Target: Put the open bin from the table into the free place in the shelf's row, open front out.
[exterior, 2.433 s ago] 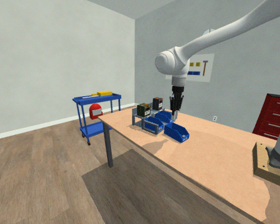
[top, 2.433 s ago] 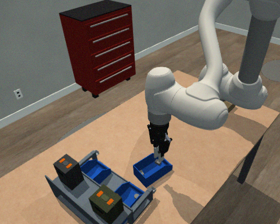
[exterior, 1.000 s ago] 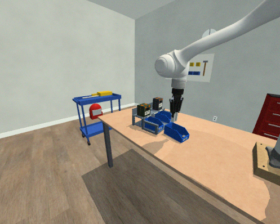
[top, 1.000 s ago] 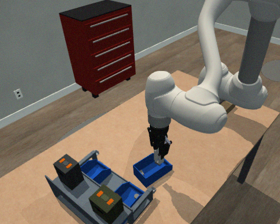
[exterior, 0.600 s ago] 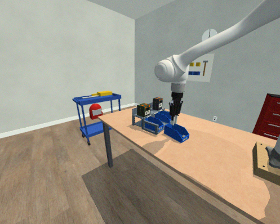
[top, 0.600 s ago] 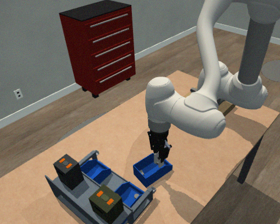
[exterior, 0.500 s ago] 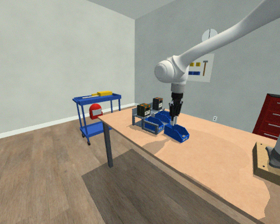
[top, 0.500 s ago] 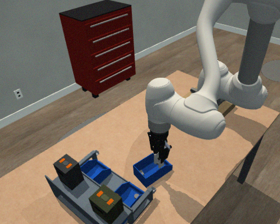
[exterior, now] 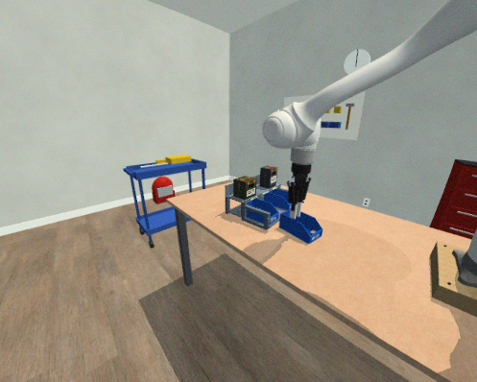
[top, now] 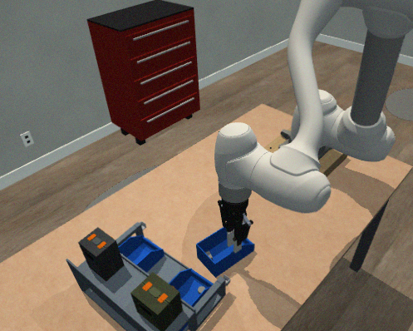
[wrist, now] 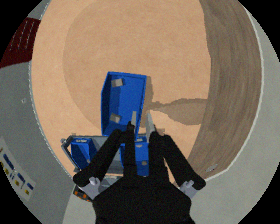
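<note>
On the wooden-topped table (top: 152,208) (exterior: 368,259) (wrist: 181,45), to the right of the grey metal shelf (top: 125,287) (exterior: 226,203) (wrist: 66,145) in the top view, stands the blue open-fronted bin (top: 220,264) (exterior: 298,227) (wrist: 123,97); it is outside the shelf row, and in the exterior view its low front faces right, away from the shelf. The wrist view shows two small pale parts (wrist: 117,82) inside it, well apart.

The black two-finger gripper (top: 233,248) (exterior: 295,214) (wrist: 140,117) points down at the bin from the white jointed arm (top: 277,179) (exterior: 358,86); its pale fingertips (top: 237,246) (exterior: 298,211) are a narrow way apart, with nothing gripped between them. One tip is on the inner side of a long bin wall and the other on the outer side (whether either touches it, I cannot tell).

In the shelf, a blue bin at the far left (top: 140,251) (wrist: 82,152) and another blue bin nearer right (top: 191,287) (wrist: 136,157) have a gap between them in the top view; above, the board carries a dark grey box with orange marks (top: 101,254) (exterior: 269,177) and, nearer, an olive box with orange marks (top: 157,299) (exterior: 245,188).
</note>
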Tool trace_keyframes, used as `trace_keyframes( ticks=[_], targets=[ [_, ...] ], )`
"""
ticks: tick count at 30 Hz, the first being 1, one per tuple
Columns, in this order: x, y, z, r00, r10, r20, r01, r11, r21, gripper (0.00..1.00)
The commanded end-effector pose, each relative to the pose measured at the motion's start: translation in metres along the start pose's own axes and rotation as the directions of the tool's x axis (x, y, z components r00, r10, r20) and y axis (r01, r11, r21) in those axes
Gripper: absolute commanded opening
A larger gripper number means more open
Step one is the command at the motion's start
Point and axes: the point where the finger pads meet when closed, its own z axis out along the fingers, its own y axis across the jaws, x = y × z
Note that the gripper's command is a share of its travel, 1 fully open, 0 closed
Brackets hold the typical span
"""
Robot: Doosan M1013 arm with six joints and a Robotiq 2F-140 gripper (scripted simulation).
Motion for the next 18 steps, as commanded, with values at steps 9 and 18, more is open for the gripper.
trace_keyframes(
  ticks=[9,18],
  targets=[
    [0.0000,0.0000,0.0045,1.000,0.000,0.000,0.000,1.000,0.000,0.15],
    [0.0000,0.0000,0.0046,1.000,0.000,0.000,0.000,1.000,0.000,0.15]
  ],
)
